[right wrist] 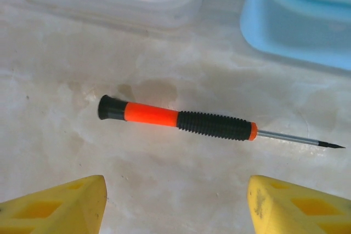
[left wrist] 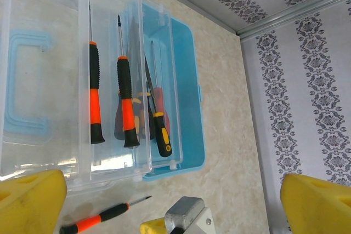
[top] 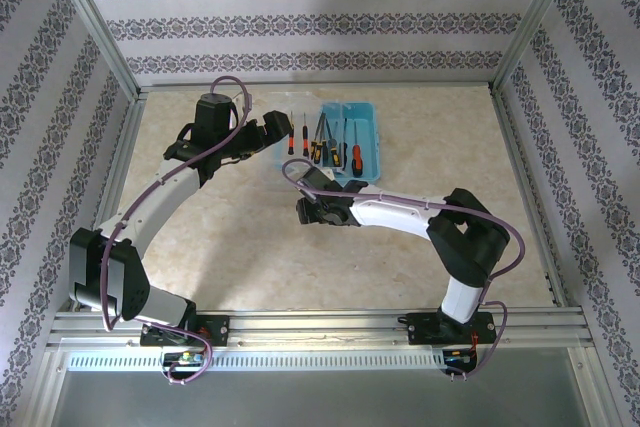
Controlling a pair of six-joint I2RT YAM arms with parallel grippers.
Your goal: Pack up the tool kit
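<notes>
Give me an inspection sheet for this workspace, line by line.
Surface: beige table, no spills seen.
Job's things: blue tool case open; clear lid laid back, two orange-black screwdrivers in it; loose screwdriver flat on the table.
Clutter: nothing seen.
Claws: left claw open, near the lid; right claw open, above the loose screwdriver, not touching.
Cables: purple cable looped on each arm.
Surroundings: patterned walls, aluminium frame.
</notes>
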